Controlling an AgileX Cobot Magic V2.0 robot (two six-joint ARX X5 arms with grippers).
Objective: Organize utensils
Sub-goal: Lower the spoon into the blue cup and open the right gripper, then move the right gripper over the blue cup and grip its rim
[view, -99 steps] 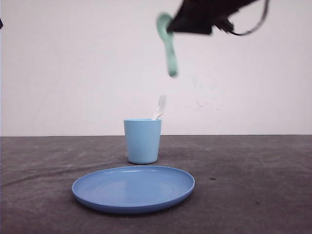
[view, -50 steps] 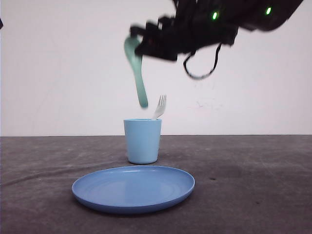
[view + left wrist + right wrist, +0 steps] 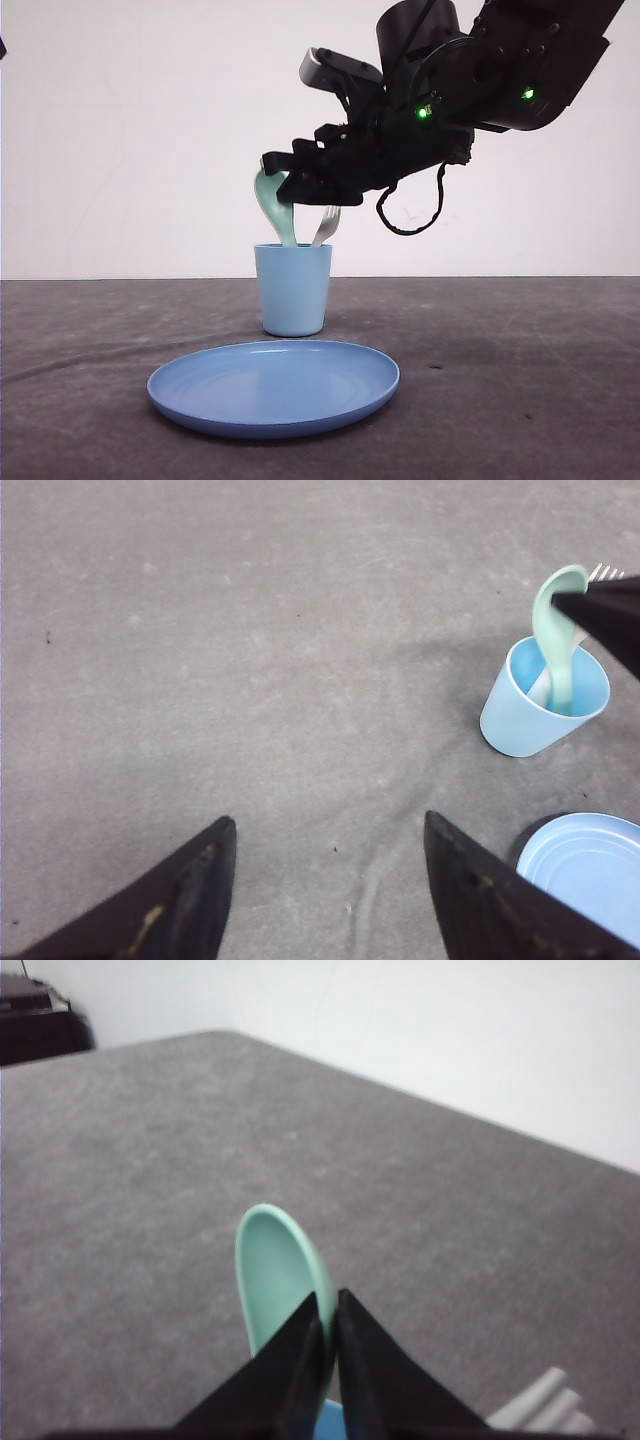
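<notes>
My right gripper (image 3: 283,182) (image 3: 327,1305) is shut on the mint-green spoon (image 3: 270,205) (image 3: 275,1275) (image 3: 556,630), holding it by the bowl's edge. The spoon's handle reaches down into the light blue cup (image 3: 292,290) (image 3: 540,705). A white fork (image 3: 327,225) (image 3: 545,1400) stands in the same cup, tines up, beside the spoon. My left gripper (image 3: 325,825) hangs open high over bare grey table, away from the cup, with nothing between its fingers.
A round blue plate (image 3: 273,385) (image 3: 590,865) lies on the grey table (image 3: 520,380) just in front of the cup. A plain white wall rises behind the table's far edge.
The right arm has come down and to the left with the spoon. The spoon's handle, which hung above the cup before, now dips inside it next to the fork.
</notes>
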